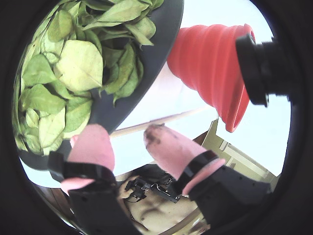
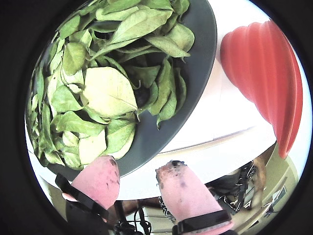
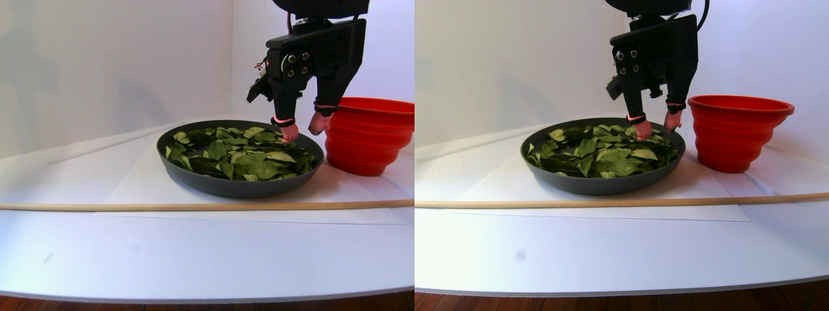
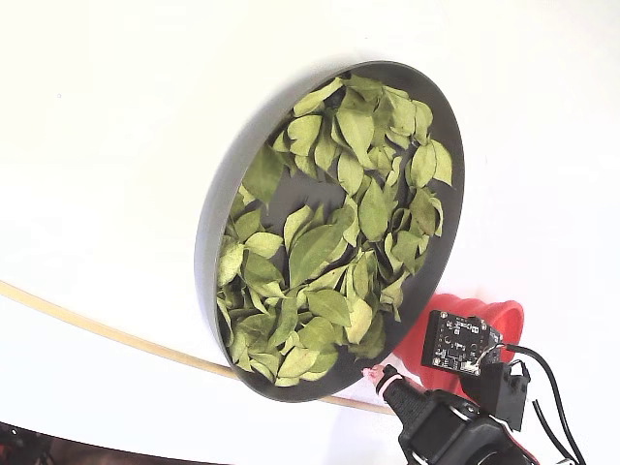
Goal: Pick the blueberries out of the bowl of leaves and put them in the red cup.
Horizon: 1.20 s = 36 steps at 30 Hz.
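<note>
1. Both wrist views show the gripper point(image 2: 138, 172) with its 2 pink fingertips point(image 1: 93, 144) spread apart and nothing between them; it is released and empty. The right tip in a wrist view carries dark stains point(image 2: 177, 171).
2. In the stereo pair view the gripper point(image 3: 302, 127) hangs over the edge of the bowl point(image 3: 194, 178) that is nearest the red cup point(image 3: 366, 139), with the tips low, at about the level of the rim.
3. The bowl point(image 2: 200, 63) is full of leaves point(image 2: 110, 90), green and yellow-green, lying one over another. The red cup point(image 2: 264, 68) stands just beside the bowl on the white table point(image 3: 194, 246).
4. I cannot find the blueberries with certainty. A dark spot shows between leaves in a wrist view, but it may be a berry or only the grey bottom. In the fixed view the leaves point(image 4: 329, 242) show no berry at all.
5. My judgement: any berries left are hidden under the leaves, so the next move asks for searching.
6. A blueberry is probably light, small, round and soft, so it rolls easily and bursts under a strong squeeze. It is best taken across its widest middle, with gentle closing. The leaves are light and thin and may be caught together with it.
</note>
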Available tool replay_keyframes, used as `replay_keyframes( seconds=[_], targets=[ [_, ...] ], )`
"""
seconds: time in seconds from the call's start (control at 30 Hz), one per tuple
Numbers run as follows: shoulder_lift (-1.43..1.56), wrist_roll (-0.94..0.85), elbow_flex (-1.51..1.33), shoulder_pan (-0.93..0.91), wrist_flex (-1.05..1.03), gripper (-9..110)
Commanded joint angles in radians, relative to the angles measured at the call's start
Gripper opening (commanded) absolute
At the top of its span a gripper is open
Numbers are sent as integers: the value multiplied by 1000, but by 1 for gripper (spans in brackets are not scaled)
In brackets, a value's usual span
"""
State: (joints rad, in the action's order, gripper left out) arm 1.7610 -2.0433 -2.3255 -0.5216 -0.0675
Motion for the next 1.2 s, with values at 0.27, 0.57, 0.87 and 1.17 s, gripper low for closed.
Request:
replay_keyframes(
  seconds=[0.27,0.57,0.87,1.17],
  targets=[
    [-63,-20,49,5,63,14],
    [-123,-20,95,8,92,14],
    [-164,-31,132,21,109,14],
    [-204,-52,155,14,124,14]
  ],
)
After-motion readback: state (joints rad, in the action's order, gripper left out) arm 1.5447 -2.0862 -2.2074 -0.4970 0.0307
